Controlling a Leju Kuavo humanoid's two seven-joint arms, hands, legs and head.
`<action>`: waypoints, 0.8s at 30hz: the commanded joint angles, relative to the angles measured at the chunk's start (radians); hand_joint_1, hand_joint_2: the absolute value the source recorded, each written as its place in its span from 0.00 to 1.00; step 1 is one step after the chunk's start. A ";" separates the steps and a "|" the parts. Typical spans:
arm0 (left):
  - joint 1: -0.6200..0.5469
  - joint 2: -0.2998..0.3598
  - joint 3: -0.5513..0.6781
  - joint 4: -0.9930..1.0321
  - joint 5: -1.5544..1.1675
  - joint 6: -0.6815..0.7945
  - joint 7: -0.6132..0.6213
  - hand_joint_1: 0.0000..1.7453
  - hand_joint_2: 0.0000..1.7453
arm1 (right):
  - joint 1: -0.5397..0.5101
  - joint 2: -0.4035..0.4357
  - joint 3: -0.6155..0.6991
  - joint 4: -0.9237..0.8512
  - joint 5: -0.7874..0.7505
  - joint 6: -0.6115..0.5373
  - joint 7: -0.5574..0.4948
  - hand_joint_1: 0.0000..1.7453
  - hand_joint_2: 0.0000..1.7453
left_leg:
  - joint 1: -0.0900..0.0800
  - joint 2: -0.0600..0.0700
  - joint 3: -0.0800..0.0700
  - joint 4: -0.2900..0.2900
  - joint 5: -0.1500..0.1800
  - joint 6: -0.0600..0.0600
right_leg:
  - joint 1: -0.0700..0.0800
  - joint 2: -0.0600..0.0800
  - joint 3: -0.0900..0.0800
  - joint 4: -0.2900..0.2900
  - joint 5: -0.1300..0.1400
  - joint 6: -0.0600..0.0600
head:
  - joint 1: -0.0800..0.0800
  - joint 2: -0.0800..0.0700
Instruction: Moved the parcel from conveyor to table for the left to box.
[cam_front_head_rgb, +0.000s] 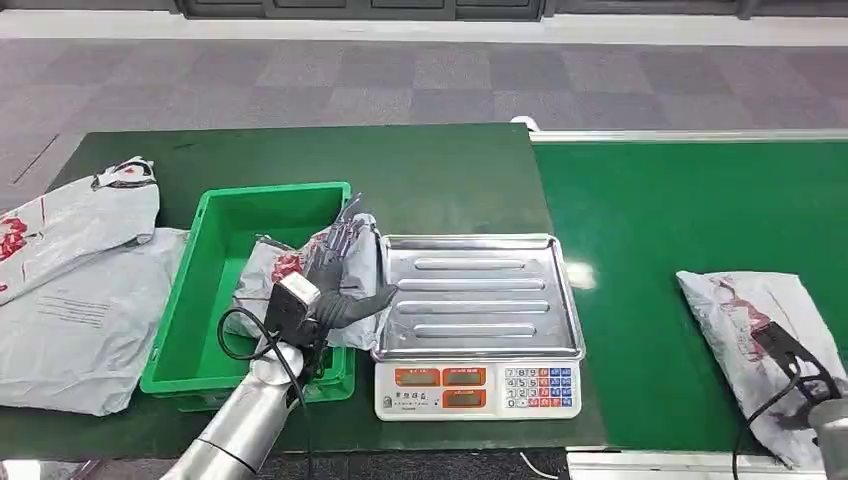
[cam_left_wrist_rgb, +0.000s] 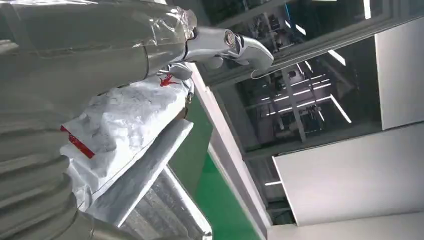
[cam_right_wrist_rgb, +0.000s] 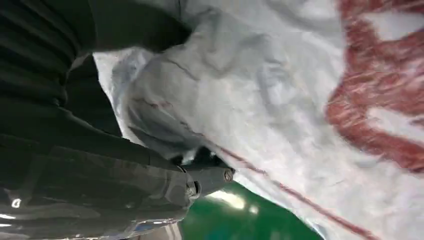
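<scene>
Bright, even overhead light; glare on the steel scale tray (cam_front_head_rgb: 478, 295); the right wrist view is blurred.

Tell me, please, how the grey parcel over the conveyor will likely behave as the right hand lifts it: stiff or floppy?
Probably floppy: the parcel is a wrinkled plastic mailer held tilted over the conveyor. It looks thin, so likely light. Its glossy film may slip in the right hand, which already holds it.

Scale (cam_front_head_rgb: 478, 300) just beside green bin (cam_front_head_rgb: 200, 300); bags (cam_front_head_rgb: 80, 270) crowd bin's left.
</scene>
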 joint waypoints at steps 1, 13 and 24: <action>-0.012 0.021 0.001 0.058 -0.003 -0.003 0.005 0.00 1.00 | -0.033 0.094 0.033 -0.049 -0.040 -0.033 -0.091 1.00 1.00 | 0.001 0.004 0.001 -0.001 0.000 -0.001 | 0.001 0.005 0.000 -0.002 0.002 -0.001 | 0.000 0.000; -0.009 0.021 -0.001 0.060 -0.008 -0.004 0.005 0.00 1.00 | -0.008 0.105 0.024 -0.099 -0.055 -0.050 -0.111 1.00 1.00 | 0.000 0.003 0.003 -0.001 0.002 0.000 | 0.000 0.003 0.001 -0.001 0.002 0.000 | 0.000 0.000; 0.002 0.022 0.006 0.054 -0.004 -0.012 0.005 0.00 1.00 | 0.040 0.141 -0.006 -0.236 -0.101 -0.110 -0.161 1.00 1.00 | 0.000 0.002 0.003 -0.001 0.002 0.001 | 0.000 0.002 0.001 -0.001 0.002 0.000 | 0.000 0.000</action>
